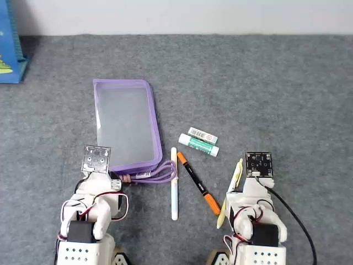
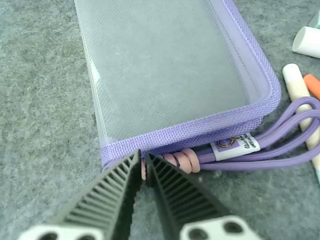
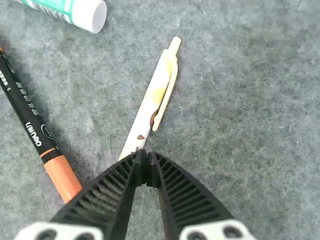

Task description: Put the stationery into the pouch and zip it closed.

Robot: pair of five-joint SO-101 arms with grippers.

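Purple pouch [image 1: 126, 124]: flat on grey tabletop [image 1: 287, 99], stationery [image 1: 174, 187] just beside.
Left pincer [image 2: 144, 172]: clenched, tips at zip beads [image 2: 182, 159].
Right pincer [image 3: 146, 170]: clenched over cream pen [image 3: 157, 97].
Advice: open zip fully before loading.

White arms [image 1: 88, 223], black ribbed pincers [image 2: 142, 160]

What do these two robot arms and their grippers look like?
The left arm and right arm are white plastic with black motors and thin red, black and white wires. A black cable trails off the right one. The left gripper and right gripper are dark, ribbed and taper to points.
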